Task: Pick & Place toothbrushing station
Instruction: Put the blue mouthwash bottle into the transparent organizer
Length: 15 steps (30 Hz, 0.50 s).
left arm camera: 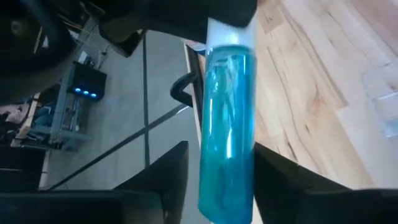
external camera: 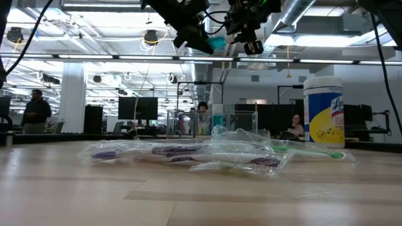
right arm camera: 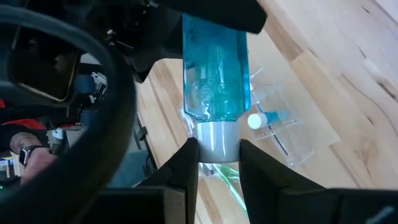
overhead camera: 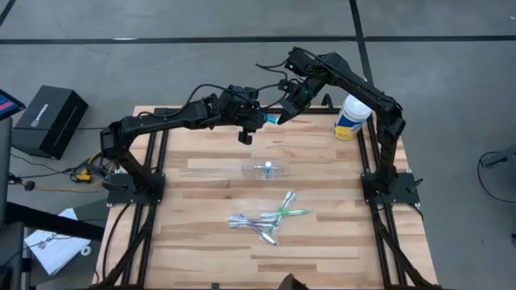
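Observation:
A blue tube (overhead camera: 271,119) with a white cap hangs high over the far middle of the table, between my two grippers. My right gripper (right arm camera: 217,144) is shut on its cap end. My left gripper (left arm camera: 221,148) comes from the left, with its fingers standing on either side of the tube's blue body (left arm camera: 227,124). A sliver of gap shows beside one finger. Below, a clear plastic holder (overhead camera: 266,169) stands on the table with a second blue tube (right arm camera: 267,118) in it. Wrapped green and purple-white toothbrushes (overhead camera: 266,221) lie nearer the front. My left gripper has the tube's blue body between its fingers (left arm camera: 273,177); whether they touch it, I cannot tell. My right gripper pinches the tube's white cap (right arm camera: 217,134) between its two fingers, coming from the table's right and slanting down. The tube reaches away from the fingers toward the left gripper, lifted clear of the table.
A white-lidded yellow-and-blue canister (overhead camera: 352,117) stands at the far right of the table. A black box (overhead camera: 50,121) sits on the floor to the left. Bare wood lies on both sides of the toothbrushes. People show in the room behind.

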Tool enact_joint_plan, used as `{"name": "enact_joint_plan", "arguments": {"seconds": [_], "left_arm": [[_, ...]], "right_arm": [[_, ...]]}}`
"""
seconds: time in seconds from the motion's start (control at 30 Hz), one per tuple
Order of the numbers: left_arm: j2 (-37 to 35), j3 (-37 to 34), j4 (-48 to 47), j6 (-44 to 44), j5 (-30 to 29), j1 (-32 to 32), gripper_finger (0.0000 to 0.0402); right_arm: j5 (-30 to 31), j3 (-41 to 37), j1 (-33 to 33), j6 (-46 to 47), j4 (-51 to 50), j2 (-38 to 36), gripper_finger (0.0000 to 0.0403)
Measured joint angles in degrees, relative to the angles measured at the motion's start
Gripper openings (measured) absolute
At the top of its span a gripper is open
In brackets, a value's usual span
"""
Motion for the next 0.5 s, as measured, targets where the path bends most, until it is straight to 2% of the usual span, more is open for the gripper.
{"name": "enact_joint_plan", "arguments": {"seconds": [0.17,0.5], "left_arm": [[0.0,0.0,-0.2,0.2,0.0,-0.1,0.0068],[0.0,0.0,0.7,0.1,-0.5,-0.2,0.0067]], "right_arm": [[0.0,0.0,0.0,0.0,0.2,0.0,0.0082],[0.1,0.0,-0.1,-0.9,0.6,0.0,0.0083]]}}
